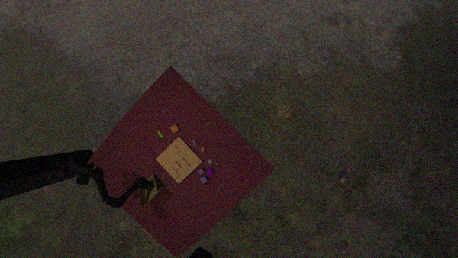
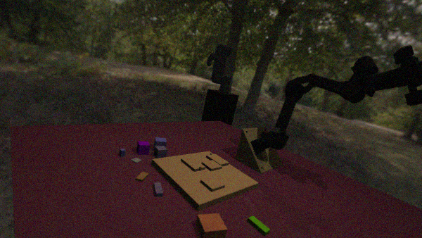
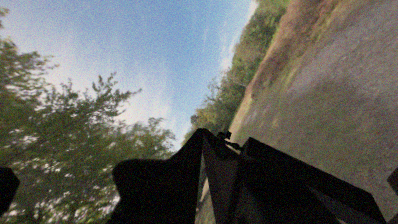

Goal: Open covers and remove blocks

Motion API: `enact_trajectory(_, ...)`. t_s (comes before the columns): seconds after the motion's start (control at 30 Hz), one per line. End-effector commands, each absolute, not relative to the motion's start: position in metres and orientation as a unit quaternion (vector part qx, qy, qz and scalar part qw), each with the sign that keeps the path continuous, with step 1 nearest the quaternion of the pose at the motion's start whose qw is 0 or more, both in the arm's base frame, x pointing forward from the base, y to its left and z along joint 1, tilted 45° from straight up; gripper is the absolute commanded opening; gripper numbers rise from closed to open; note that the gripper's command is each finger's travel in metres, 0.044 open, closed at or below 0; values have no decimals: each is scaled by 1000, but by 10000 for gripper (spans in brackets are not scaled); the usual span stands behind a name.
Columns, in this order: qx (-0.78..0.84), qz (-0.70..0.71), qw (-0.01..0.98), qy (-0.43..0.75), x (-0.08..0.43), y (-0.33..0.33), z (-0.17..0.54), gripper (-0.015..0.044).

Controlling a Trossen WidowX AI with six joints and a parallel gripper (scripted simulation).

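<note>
Puzzle board (image 1: 165, 159) (image 2: 183, 176), square and pale wooden, lies flat on the red table (image 1: 229, 153) (image 2: 70, 204), well apart from the black end effector (image 1: 82, 177) (image 2: 409, 72) (image 3: 204, 133), which is raised beyond the triangular tan stand (image 1: 156, 195) (image 2: 261, 165). It is closed on nothing. An orange block (image 1: 174, 129) (image 2: 212, 223) sits near the board.

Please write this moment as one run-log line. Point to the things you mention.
gripper (image 3: 201, 132): shut, empty | puzzle board (image 1: 172, 154) (image 2: 183, 176): flat on table (image 1: 229, 164) (image 2: 70, 197) | orange block (image 1: 174, 128) (image 2: 212, 223): beside board | well contents: cannot tell
</note>
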State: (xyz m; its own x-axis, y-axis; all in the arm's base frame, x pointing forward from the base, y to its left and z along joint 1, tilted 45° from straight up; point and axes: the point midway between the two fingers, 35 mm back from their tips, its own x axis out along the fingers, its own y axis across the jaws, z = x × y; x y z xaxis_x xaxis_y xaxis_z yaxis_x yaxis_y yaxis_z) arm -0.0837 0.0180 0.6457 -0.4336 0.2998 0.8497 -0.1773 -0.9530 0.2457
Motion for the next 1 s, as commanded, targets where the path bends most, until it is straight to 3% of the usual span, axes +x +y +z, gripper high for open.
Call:
enact_trajectory(0.0,528,832,155,69,-70,35,646,0)
enact_trajectory(0.97,597,745,294,36,12,102,639,0)
